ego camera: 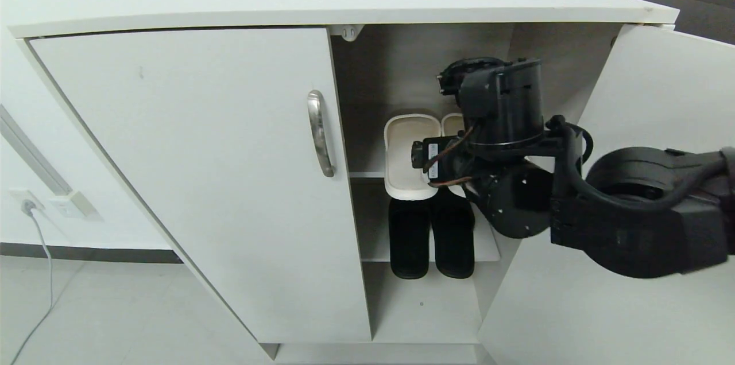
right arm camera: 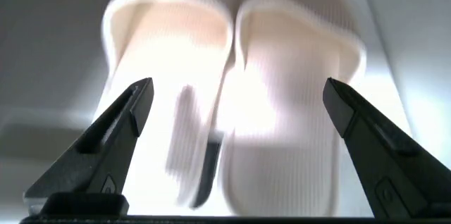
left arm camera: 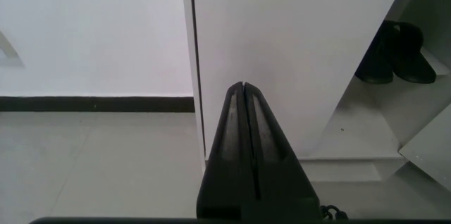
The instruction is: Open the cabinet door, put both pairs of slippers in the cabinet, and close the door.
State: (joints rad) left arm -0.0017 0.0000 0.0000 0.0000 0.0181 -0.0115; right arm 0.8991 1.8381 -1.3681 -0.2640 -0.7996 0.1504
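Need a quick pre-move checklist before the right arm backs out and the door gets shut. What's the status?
1. White slippers on upper shelf: ok.
2. Black slippers on lower shelf: ok.
3. Black slippers clear of the door's swing: cannot tell; their ends reach the shelf's front edge.
4. Right hand open, not clamped on the white slippers: ok.
5. Right arm out of the cabinet opening: not ok, it sits inside.
6. Right door closed: not ok, wide open. Left hand shut, outside by the closed left door: ok.
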